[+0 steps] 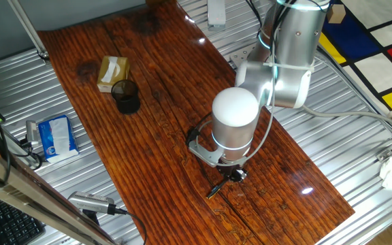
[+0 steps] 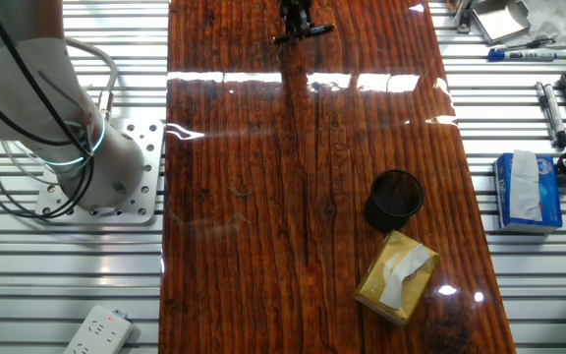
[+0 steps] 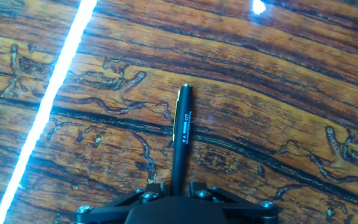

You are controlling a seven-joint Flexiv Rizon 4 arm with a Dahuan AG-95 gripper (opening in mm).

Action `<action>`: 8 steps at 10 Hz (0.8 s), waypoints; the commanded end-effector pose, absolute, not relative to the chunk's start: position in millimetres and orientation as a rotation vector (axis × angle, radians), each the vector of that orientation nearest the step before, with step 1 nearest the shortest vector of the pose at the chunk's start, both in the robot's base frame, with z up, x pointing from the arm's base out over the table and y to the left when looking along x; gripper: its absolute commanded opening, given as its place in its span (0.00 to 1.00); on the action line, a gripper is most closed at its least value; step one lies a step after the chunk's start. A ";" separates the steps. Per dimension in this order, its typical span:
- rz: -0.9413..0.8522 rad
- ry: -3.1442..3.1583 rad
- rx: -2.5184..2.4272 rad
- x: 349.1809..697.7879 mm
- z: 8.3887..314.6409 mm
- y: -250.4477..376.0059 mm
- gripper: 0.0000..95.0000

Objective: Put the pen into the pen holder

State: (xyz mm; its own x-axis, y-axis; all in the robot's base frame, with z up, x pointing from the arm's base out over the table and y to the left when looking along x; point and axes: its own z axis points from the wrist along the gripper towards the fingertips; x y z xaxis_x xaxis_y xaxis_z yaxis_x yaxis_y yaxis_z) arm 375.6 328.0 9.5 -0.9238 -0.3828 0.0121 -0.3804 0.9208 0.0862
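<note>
The pincer [image 3: 174, 193] sits low over the table [image 1: 162, 102] with its fingers astride the pen [image 3: 181, 134] (apparently not lifted yet), so carrying it to the pen holder [image 1: 125, 95], standing well apart beside a cardboard box [image 1: 112, 71], remains.

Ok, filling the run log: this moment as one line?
phase: grasp | gripper: down at pen, fingers astride it | pen: lying on table | pen holder: empty, far off
</note>
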 end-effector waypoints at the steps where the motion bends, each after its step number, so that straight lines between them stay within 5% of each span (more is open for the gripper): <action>1: -0.125 -3.050 0.616 375.4 9.7 327.5 0.00; 8: -0.120 -3.028 0.690 384.1 20.0 315.1 0.00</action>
State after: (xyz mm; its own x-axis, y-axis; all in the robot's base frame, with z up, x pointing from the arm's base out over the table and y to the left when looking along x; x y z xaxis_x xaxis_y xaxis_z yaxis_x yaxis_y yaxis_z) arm 386.0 311.4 21.8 -0.8999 -0.4358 0.0141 -0.4334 0.8976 0.0808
